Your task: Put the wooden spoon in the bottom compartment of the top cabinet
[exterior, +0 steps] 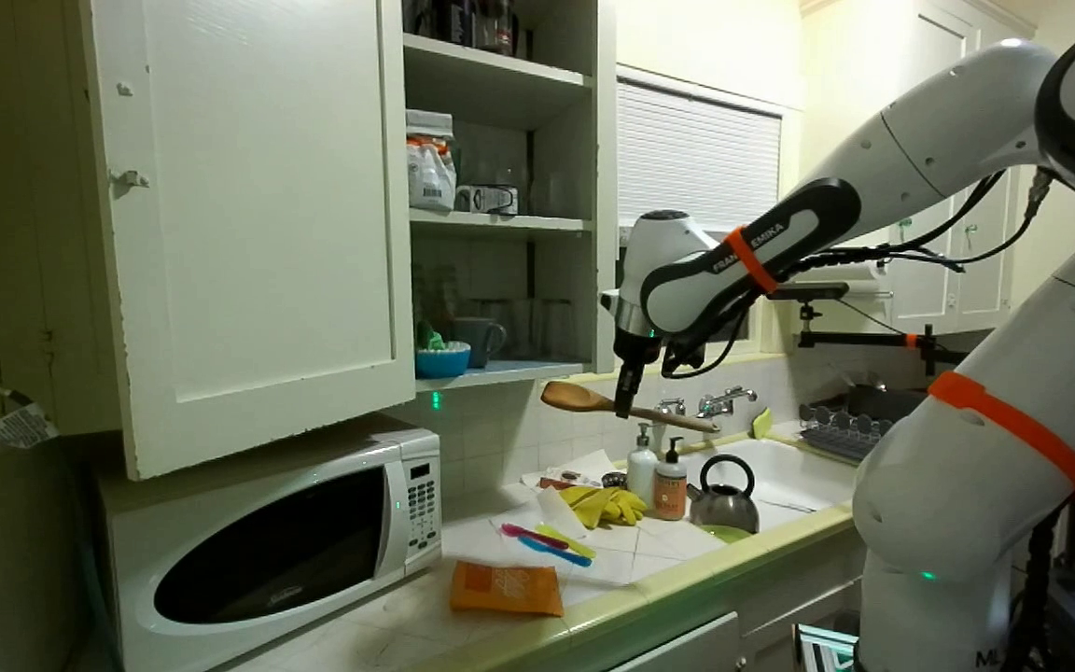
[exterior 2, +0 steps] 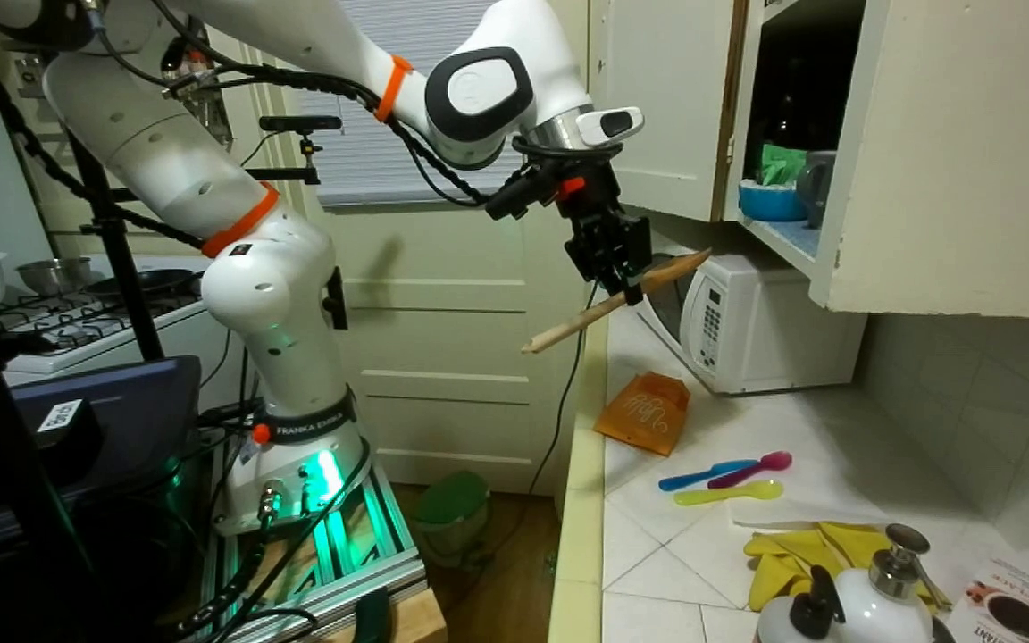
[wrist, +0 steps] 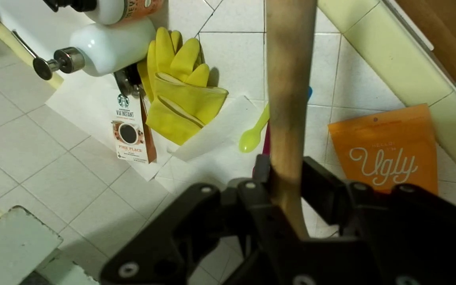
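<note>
The gripper point(wrist: 286, 169) pinches the wooden spoon point(wrist: 289, 99), which, if it bumps the top cabinet point(exterior: 605, 205), may fall over the counter's front edge point(exterior 2: 581, 518).

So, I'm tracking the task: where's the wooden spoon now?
In an exterior view, the wooden spoon is held midair by the gripper, right of and below the blue bowl in the top cabinet.

Robot base point(exterior 2: 300, 464) lit green; countertop point(exterior 2: 881, 464) partly shadowed; pincer point(wrist: 285, 170) slightly blurred.

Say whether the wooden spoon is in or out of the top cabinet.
Out. In both exterior views, the gripper holds the wooden spoon in midair, outside the top cabinet.
</note>
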Action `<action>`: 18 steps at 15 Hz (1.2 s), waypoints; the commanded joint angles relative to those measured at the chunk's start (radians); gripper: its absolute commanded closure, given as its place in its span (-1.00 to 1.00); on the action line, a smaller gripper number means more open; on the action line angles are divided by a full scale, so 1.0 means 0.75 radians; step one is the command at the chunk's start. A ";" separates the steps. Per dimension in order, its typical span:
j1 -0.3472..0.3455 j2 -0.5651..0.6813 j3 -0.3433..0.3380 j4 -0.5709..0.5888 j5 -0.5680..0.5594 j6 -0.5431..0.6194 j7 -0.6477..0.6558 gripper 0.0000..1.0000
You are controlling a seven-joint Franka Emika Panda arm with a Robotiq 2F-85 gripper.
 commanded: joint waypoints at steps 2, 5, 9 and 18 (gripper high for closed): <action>0.016 -0.029 0.010 0.001 -0.031 0.051 0.068 0.87; 0.028 -0.080 0.037 0.016 -0.041 0.083 0.069 0.87; 0.062 -0.112 0.054 0.079 -0.032 0.059 0.056 0.87; -0.070 0.076 0.235 0.480 -0.354 0.004 0.237 0.87</action>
